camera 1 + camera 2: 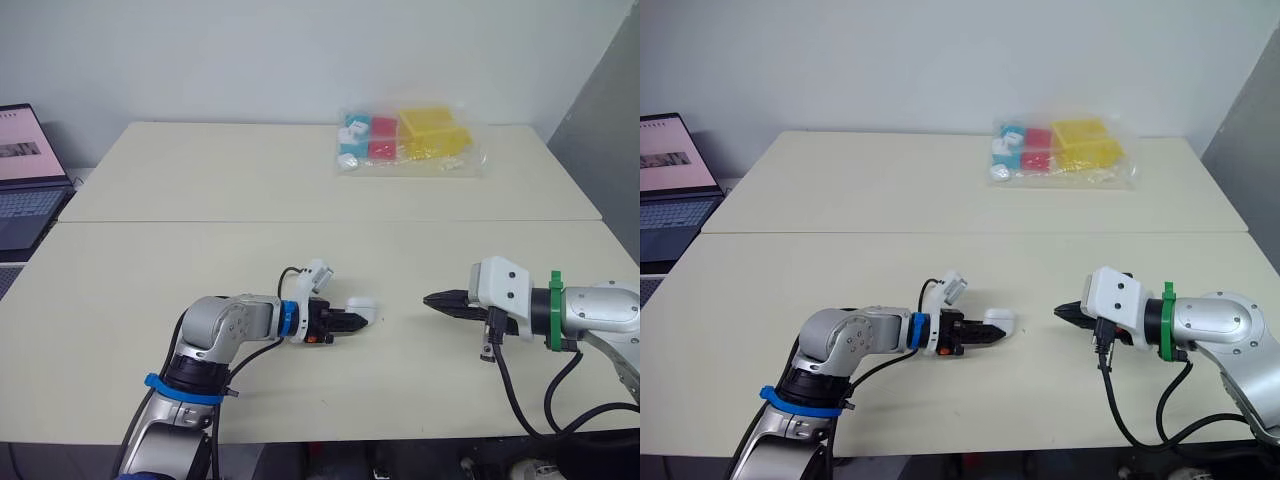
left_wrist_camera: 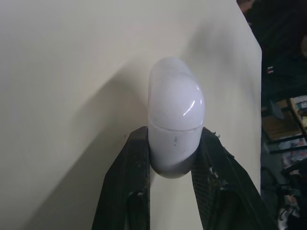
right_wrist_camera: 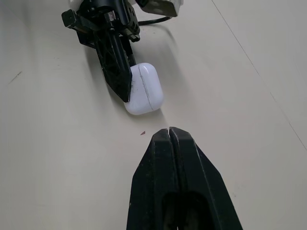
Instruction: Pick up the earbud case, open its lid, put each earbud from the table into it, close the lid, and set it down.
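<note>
Nearest the robot, the left gripper lies low over the front of the table. Its two fingers are closed on the case, pinching the body from both sides just below the lid seam. The lid end sticks out past the fingertips, free of them. That hold looks deliberate: with the base clamped and the lid left bare, the other arm can get at the lid to flip it. The lid is down, its seam a thin closed line in the left wrist view. Whether the case rests on the table or hangs just clear of it cannot be told.

Across from it, near but not touching, the right gripper points straight at the lid end. Its fingers are pressed together tip to tip and carry nothing. It probably waits there and will soon open its fingers. The left gripper is already starting to let the case go.

Farther back, beyond the join between the two tabletops, a clear bag of coloured blocks lies well apart from the work. A laptop stands open off the table's left edge.
</note>
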You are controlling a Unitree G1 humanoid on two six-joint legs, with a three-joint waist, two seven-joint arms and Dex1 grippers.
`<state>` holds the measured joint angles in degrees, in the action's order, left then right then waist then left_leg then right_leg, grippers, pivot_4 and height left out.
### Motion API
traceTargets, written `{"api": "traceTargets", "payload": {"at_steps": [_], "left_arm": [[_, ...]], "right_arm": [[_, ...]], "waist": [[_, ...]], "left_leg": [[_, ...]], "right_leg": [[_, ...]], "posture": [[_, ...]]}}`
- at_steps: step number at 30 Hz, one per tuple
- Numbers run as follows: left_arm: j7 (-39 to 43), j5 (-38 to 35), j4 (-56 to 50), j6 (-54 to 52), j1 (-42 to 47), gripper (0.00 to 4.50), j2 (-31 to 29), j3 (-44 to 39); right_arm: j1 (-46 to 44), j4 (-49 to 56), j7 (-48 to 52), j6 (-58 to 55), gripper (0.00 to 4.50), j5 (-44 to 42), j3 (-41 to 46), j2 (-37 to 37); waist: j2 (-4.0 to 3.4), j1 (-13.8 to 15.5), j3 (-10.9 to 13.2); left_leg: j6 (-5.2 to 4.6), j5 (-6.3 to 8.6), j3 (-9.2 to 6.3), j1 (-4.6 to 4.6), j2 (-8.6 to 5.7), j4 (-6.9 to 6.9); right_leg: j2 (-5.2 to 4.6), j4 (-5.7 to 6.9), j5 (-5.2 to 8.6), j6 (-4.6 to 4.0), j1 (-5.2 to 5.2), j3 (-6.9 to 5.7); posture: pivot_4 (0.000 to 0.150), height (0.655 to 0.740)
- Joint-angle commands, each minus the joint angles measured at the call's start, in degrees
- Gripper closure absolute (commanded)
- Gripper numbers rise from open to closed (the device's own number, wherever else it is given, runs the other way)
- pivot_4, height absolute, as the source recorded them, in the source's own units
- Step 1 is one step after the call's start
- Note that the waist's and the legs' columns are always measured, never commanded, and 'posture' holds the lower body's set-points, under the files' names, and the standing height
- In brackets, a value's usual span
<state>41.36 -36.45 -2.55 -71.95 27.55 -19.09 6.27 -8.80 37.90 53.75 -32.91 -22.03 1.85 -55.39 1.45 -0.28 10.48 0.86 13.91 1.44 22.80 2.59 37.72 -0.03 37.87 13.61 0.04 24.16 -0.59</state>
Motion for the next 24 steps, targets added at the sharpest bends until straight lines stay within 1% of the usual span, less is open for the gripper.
{"api": "traceTargets", "payload": {"at_steps": [1,2,9,10,11,14,17,18,19,20,22,23,24], "left_arm": [[-1.5,-1.61,0.25,-2.6,-0.08,3.01,0.48,-2.24],[-2.08,-1.36,0.35,-3.18,-0.17,2.82,0.22,-2.31],[-2.69,-2.25,-1.62,-5.46,-1.11,0.56,-3.24,-2.57],[-2.62,-2.6,-2.05,-5.66,-1.28,0.27,-4.0,-2.96],[-2.06,-2.98,-3.57,-5.78,-2.11,0.03,-6.11,-3.51],[-0.93,-3.69,-6.88,-5.25,-4.11,0.03,-10.38,-4.01],[2.43,-4.59,-13.47,-2.13,-8.81,0.03,-17.32,-4.29],[4.25,-2.99,-15.77,2.38,-10.85,0.03,-19.95,-3.56],[6.71,-0.67,-17.76,7.5,-12.97,0.03,-23.54,-2.41],[9.71,2.78,-18.93,15.18,-15.27,0.01,-27.0,-1.65],[13.15,6.44,-19.5,24.36,-17.91,0.0,-30.7,-0.95],[13.66,8.93,-18.28,29.22,-18.41,0.0,-31.87,-1.19],[14.64,9.86,-16.58,33.47,-17.83,0.0,-32.49,-3.27]], "right_arm": [[-0.27,1.2,0.33,1.42,4.5,0.13,0.47,-0.31],[-0.46,1.15,0.34,1.33,4.5,0.07,0.47,-0.34],[-1.86,0.76,0.66,0.86,4.5,-0.34,0.31,-0.22],[-2.1,0.61,0.9,0.99,4.5,-0.33,0.18,-0.26],[-2.47,0.39,1.38,1.0,4.5,-0.24,-0.12,-0.58],[-3.34,0.19,2.37,-0.65,4.5,-1.13,-0.39,-1.21],[-5.25,0.13,4.08,-1.98,4.5,-4.33,0.29,-0.99],[-5.56,-0.32,4.66,-1.34,4.5,-4.81,0.54,-0.87],[-5.94,-1.28,4.34,0.84,4.5,-3.02,0.36,-0.84],[-6.07,-2.09,4.61,2.35,4.33,-1.96,0.2,-1.16],[-6.13,-3.01,5.01,4.08,3.91,-0.9,-0.08,-1.62],[-5.86,-3.12,5.61,3.98,3.52,-1.5,0.23,-1.87],[-5.27,-3.16,6.66,4.66,3.18,-1.76,0.79,-2.53]], "waist": [[0.0,-0.02,0.0],[0.0,-0.03,0.0],[0.02,-0.14,-0.02],[0.02,-0.15,-0.02],[0.01,-0.21,-0.02],[0.03,-0.96,-0.03],[0.03,-1.75,-0.03],[0.03,-1.77,-0.03],[0.04,-1.77,-0.02],[0.05,-1.68,-0.02],[0.05,-1.33,-0.02],[0.05,-1.2,-0.01],[0.05,-0.87,-0.01]], "left_leg": [[0.0,0.0,0.01,0.0,0.0,0.02],[0.0,0.0,0.01,0.0,0.0,0.07],[0.0,0.0,-0.01,-0.14,0.02,0.13],[0.0,0.0,-0.02,-0.16,0.03,0.13],[0.0,0.0,-0.02,-0.18,0.03,0.12],[0.0,0.0,-0.02,-0.23,0.11,0.1],[0.0,0.0,-0.04,-0.27,0.19,0.04],[0.0,0.01,-0.07,-0.35,0.21,-0.03],[0.0,0.01,-0.09,-0.37,0.21,-0.07],[0.0,0.01,-0.07,-0.38,0.2,-0.16],[0.01,0.0,0.01,-0.44,0.17,-0.33],[0.02,0.0,0.02,-0.46,0.12,-0.44],[0.02,-0.01,0.08,-0.47,0.1,-0.52]], "right_leg": [[0.0,0.03,0.0,0.0,0.0,0.01],[0.0,0.05,0.0,0.0,0.0,0.02],[0.0,0.16,0.0,0.0,-0.08,0.02],[0.01,0.17,0.0,-0.01,-0.08,0.01],[0.01,0.18,0.0,-0.02,-0.08,0.02],[0.02,0.21,0.01,-0.03,-0.08,0.05],[-0.02,0.22,0.02,-0.07,-0.05,0.11],[-0.03,0.21,0.03,-0.08,-0.07,0.16],[-0.03,0.22,0.07,-0.15,-0.07,0.15],[-0.03,0.22,0.16,-0.31,-0.04,0.15],[-0.09,0.18,0.25,-0.47,-0.03,0.11],[-0.15,0.15,0.38,-0.68,-0.03,0.09],[-0.19,0.13,0.39,-0.7,-0.01,0.11]], "posture": [[0.15,0.74],[0.15,0.74],[0.15,0.74],[0.15,0.74],[0.15,0.74],[0.15,0.74],[0.15,0.74],[0.15,0.74],[0.15,0.74],[0.15,0.74],[0.15,0.74],[0.15,0.74],[0.15,0.74]]}}
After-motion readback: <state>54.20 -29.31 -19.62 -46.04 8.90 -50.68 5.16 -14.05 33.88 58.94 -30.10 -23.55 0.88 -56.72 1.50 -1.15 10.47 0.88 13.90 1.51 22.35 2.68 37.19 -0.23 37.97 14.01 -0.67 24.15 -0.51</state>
